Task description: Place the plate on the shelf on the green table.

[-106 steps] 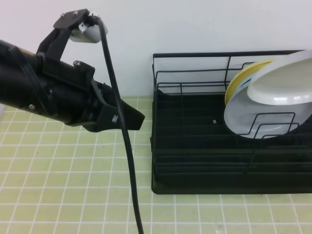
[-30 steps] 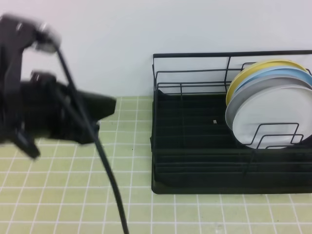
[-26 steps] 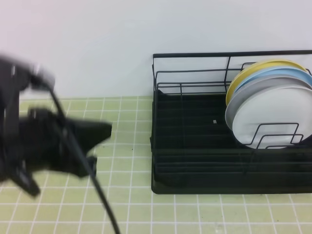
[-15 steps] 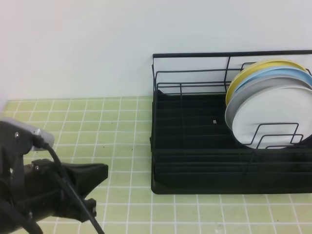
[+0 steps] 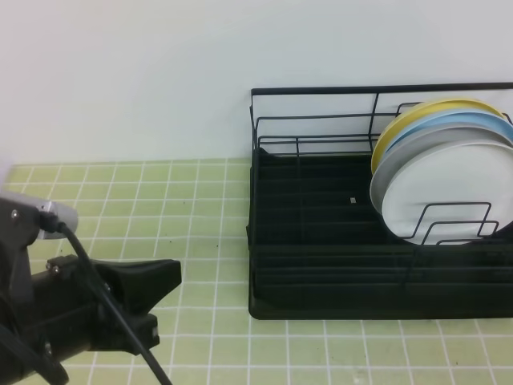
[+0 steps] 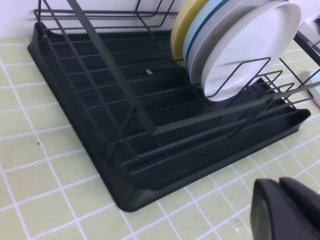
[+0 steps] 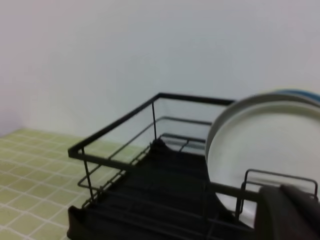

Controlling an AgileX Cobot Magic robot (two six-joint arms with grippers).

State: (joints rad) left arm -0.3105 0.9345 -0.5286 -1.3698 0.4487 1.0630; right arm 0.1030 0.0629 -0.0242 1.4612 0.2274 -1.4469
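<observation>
Black wire shelf on the green tiled bench, seen from above and from both wrist views. Four plates stood on edge at the shelf's right end, held upright between wire loop dividers and leaning slightly back toward the tall rear rail: yellow plate rearmost, pale-blue plate next, duller grey-white plate third, glossy white plate foremost. White plate thus already slotted in the shelf, well apart from both sets of jaws, nothing holding it. Face of the white plate turned toward the front of the shelf and slightly upward; disc plane near vertical, its axis running roughly front to back along the tray, rim resting low against a front wire loop. Left gripper low over the bench, well to the left of the shelf, jaws closed and empty, tips pointing toward the shelf's near corner. Right gripper only partly visible at the lower edge of its own wrist view, just in front of the white plate; jaws closed, gripping nothing. Upright, edge-on storage presumably chosen so that the dividers alone carry the plates. Placement judged essentially complete.
</observation>
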